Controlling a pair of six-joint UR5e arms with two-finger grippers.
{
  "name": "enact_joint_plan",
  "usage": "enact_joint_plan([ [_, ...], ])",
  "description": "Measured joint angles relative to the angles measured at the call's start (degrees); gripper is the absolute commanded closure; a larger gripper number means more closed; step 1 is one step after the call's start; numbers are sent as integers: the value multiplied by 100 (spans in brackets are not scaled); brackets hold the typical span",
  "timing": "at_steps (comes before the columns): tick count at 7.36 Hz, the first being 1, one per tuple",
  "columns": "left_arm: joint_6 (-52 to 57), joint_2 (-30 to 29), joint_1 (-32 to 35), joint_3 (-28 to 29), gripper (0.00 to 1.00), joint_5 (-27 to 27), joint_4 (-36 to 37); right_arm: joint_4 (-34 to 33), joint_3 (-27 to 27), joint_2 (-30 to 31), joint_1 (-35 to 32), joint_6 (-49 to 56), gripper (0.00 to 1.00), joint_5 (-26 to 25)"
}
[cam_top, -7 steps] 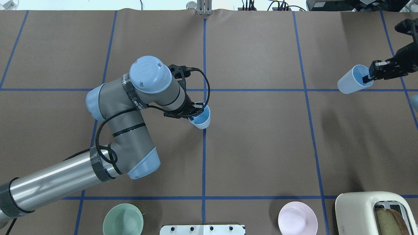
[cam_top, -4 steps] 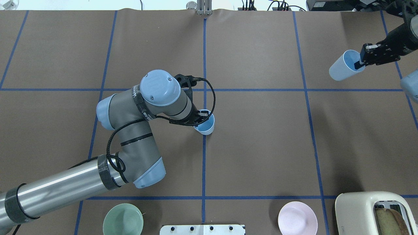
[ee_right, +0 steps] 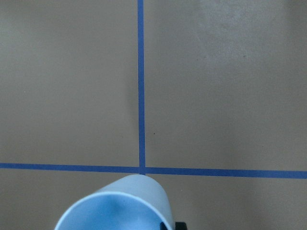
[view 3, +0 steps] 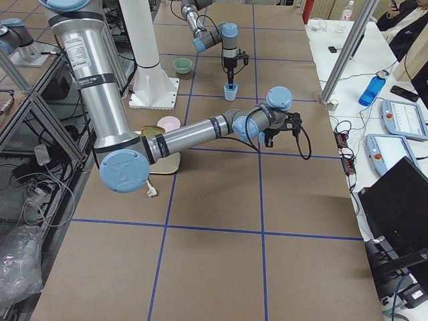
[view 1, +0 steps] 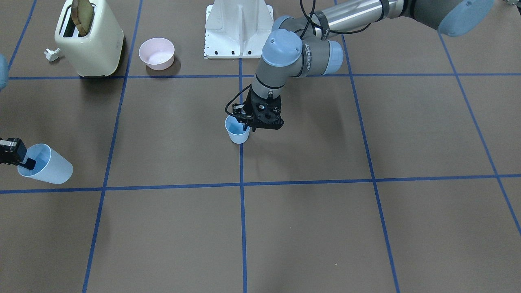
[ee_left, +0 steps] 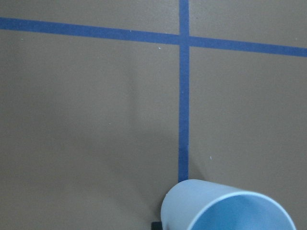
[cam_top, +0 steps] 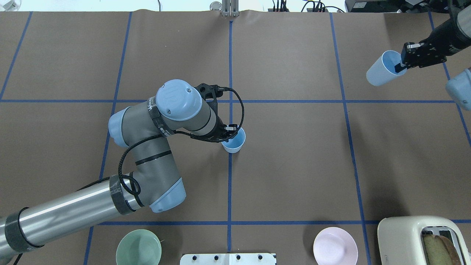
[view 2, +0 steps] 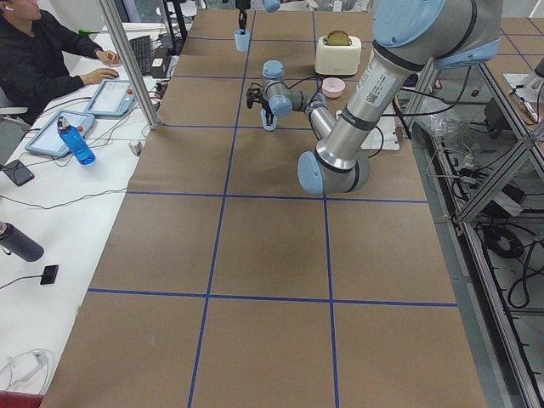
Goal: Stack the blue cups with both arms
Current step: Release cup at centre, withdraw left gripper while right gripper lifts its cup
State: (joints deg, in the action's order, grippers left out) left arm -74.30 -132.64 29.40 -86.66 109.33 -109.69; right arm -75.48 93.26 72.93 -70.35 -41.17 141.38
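Blue cups [cam_top: 235, 142], smooth pale plastic, tapered, wide-rimmed, matte brown table [cam_top: 294, 165].

Bench [cam_top: 294, 165]: your covering is plain brown, ruled with blue tape lines into a grid of large squares.
Centre cup [cam_top: 234, 140]: pale sky blue, unpatterned; you will see the inside reads a deeper blue.
Outer cup [cam_top: 381, 70]: the same pale sky blue, plain.
Left arm [cam_top: 158, 121]: grey joints, light blue caps, bright silver tube, black cable and black bands.
Left tool [cam_top: 229, 133]: black.
Right tool [cam_top: 400, 66]: black.
Green bowl [cam_top: 138, 247]: mint green, plain.
Pink bowl [cam_top: 335, 246]: pale pink, plain.
Toaster [cam_top: 408, 239]: cream; your slice in it shows brown.
Base [view 1: 240, 28]: white.
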Motion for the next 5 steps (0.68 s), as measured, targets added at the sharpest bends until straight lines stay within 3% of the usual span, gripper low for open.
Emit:
enact_joint_plan([
  [2, 96, 103, 318, -300, 2, 386, -50, -620, 210, -403, 52, -73, 100, -70],
  [5, 1276, 1047, 1634, -981, 2, 1802, -29, -1601, 685, -1336, 838, -1197, 100, -685],
])
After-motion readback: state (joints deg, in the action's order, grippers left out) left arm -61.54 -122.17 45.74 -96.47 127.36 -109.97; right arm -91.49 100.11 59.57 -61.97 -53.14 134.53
